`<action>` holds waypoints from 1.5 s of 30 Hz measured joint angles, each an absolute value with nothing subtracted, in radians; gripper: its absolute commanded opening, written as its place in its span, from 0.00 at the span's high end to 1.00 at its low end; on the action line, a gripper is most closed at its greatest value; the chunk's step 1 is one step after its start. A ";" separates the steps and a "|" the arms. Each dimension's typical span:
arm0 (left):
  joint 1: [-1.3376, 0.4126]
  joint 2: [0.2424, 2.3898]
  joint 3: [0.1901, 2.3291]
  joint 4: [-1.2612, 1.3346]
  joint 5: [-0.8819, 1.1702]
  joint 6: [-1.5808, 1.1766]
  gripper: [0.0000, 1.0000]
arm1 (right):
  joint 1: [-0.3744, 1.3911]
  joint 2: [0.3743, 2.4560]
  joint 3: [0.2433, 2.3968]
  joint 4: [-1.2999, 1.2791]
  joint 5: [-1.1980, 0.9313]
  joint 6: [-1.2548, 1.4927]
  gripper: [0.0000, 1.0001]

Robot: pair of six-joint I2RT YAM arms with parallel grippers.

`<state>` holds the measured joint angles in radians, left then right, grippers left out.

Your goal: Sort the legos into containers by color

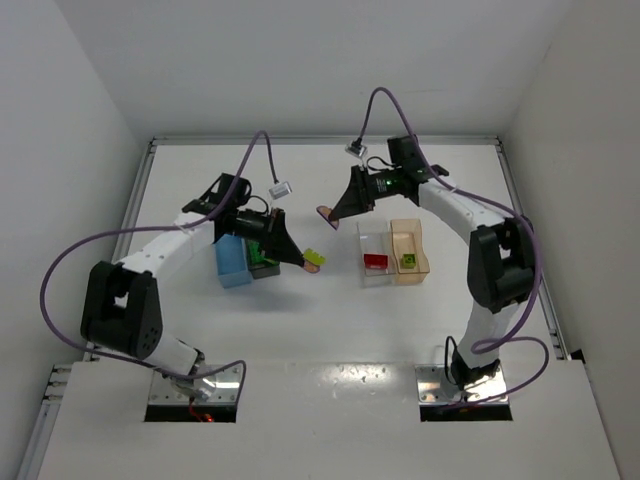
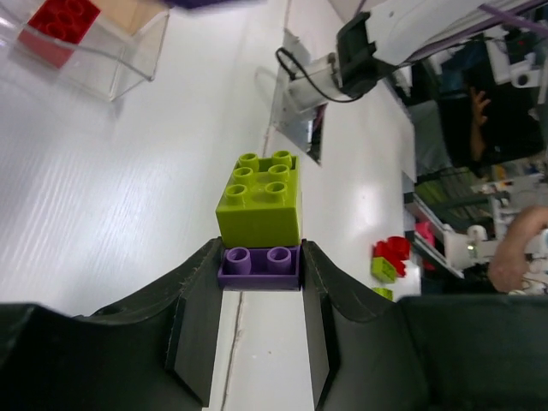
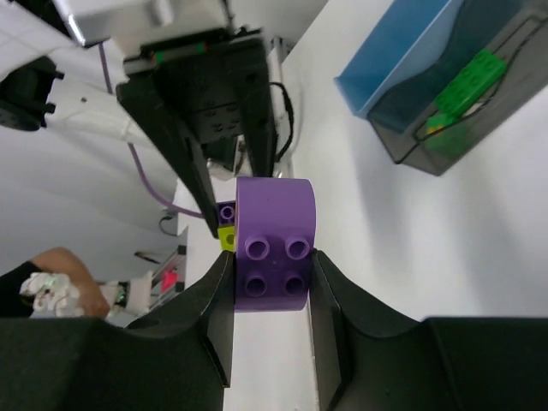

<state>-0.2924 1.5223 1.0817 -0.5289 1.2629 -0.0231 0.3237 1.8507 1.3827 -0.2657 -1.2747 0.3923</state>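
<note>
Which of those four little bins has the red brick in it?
The clear bin, the only one with a red brick inside. The tan-orange bin beside it holds a yellow-green brick instead.

Glossy plastic legos (image 2: 259, 201), smooth table (image 2: 128, 197)

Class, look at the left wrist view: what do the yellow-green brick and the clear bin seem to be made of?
Yellow-green brick: moulded hard plastic, it seems, opaque and slightly glossy; crisp studs catch light. Clear bin: probably rigid transparent plastic; the red brick shows through its walls.
</note>
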 measured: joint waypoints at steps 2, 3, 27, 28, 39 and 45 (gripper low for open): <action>-0.286 1.469 1.047 -0.532 1.227 -0.019 1.00 | 0.310 1.851 1.391 -0.278 -1.263 0.376 1.00; -0.282 1.445 1.035 -0.531 1.209 -0.017 1.00 | 0.302 1.850 1.391 -0.286 -1.257 0.367 1.00; 0.090 0.817 0.955 -0.511 0.309 -0.145 1.00 | 0.648 1.953 1.621 -0.427 -0.633 0.252 1.00; 0.101 0.815 0.968 -0.521 0.297 -0.146 1.00 | 0.662 1.967 1.642 -0.424 -0.599 0.256 1.00; 0.144 0.817 1.054 -0.557 0.213 -0.246 1.00 | 0.689 2.007 1.666 -0.295 -0.464 0.418 1.00; 0.186 0.873 1.054 -0.553 0.215 -0.275 1.00 | 0.754 2.107 1.726 -0.178 -0.429 0.581 1.00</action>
<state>0.1856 0.8734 1.0542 -0.5533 0.2146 -0.2752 0.7540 2.1075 1.7260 -0.1776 -0.4286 0.5812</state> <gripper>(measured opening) 0.426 0.342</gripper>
